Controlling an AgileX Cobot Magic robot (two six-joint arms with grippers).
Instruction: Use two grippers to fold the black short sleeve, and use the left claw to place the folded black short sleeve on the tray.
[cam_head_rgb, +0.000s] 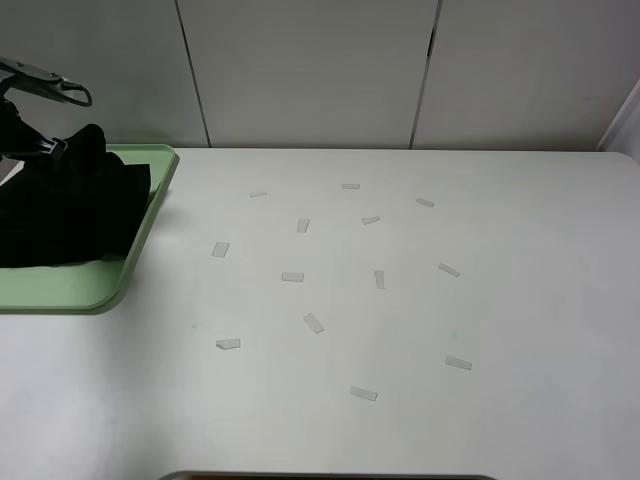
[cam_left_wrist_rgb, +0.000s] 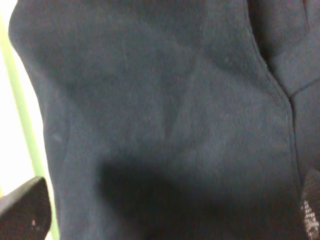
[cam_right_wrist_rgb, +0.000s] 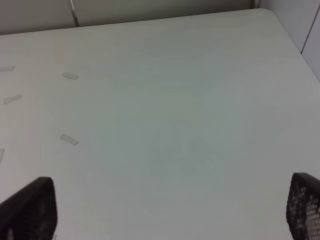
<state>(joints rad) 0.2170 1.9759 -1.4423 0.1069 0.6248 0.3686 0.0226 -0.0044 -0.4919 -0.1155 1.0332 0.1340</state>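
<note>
Lying bare at the near edge, the white table (cam_head_rgb: 400, 420) carries only small strips of clear tape (cam_head_rgb: 364, 394) scattered toward its middle. The right gripper (cam_right_wrist_rgb: 170, 205) hovers above that table with its jaws spread wide, nothing between them. Farther back on the left, the black short sleeve (cam_head_rgb: 60, 215) sits bunched on the tray (cam_head_rgb: 150, 215), spilling a little past its rim. The left gripper (cam_left_wrist_rgb: 165, 210) hangs close over the cloth, jaws spread apart, the fabric lying loose beneath them.
</note>
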